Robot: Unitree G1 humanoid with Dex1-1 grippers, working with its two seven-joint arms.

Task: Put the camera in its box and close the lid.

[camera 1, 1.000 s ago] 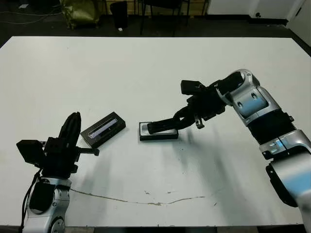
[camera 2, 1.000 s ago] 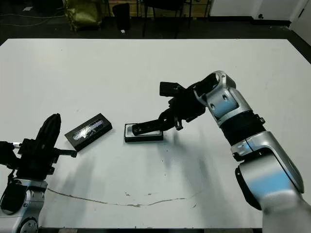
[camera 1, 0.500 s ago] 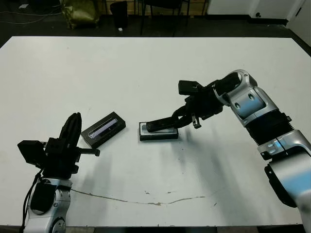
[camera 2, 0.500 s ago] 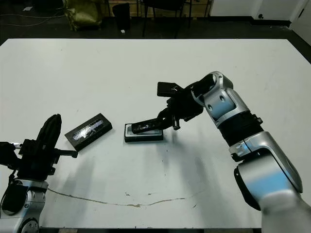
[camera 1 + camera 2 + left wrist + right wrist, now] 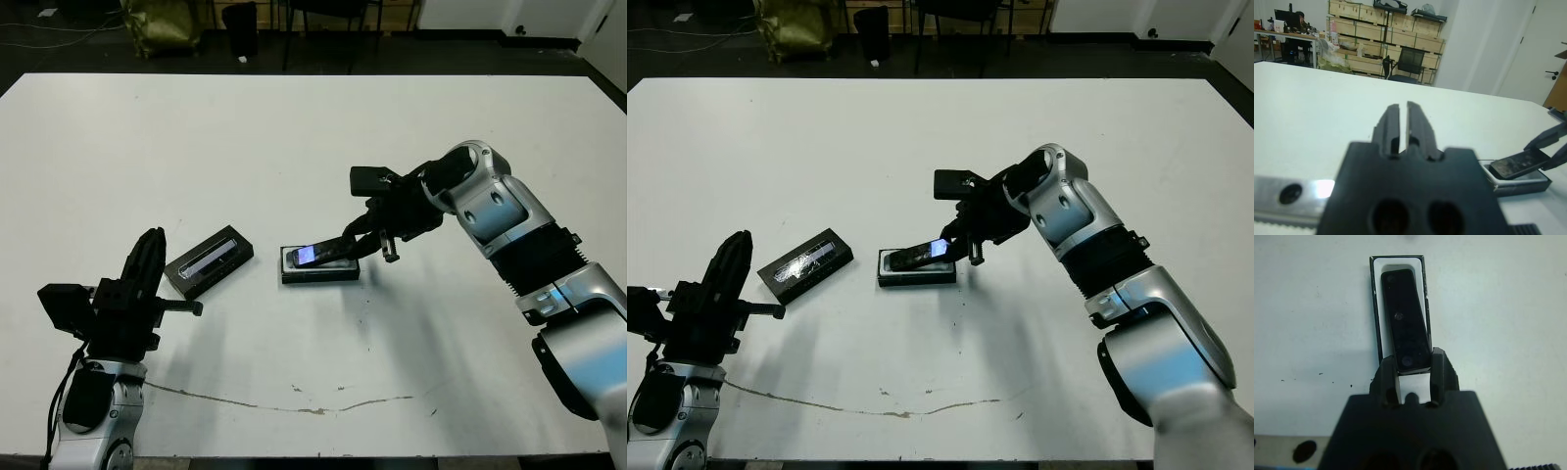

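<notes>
Fingers of the right gripper (image 5: pixel 1414 366) pinch the camera (image 5: pixel 1404 335) at its near end, its far end tipped into the white-lined box (image 5: pixel 319 273) on the bench (image 5: pixel 294 137); lowering it level and square should seat it. Nearby, the lid (image 5: pixel 208 260) waits beside the left gripper (image 5: pixel 1399 120), fingers nearly closed and empty.

Over the last second the right claw (image 5: pixel 351 242) has moved a little toward 9 o'clock, its arm swinging the same way. The camera (image 5: pixel 321 254) it grips has tipped: the held end now rides higher, the far end rests in the box (image 5: pixel 318 271), and its pale bluish patch now catches the light, where before the bar looked plain black.
</notes>
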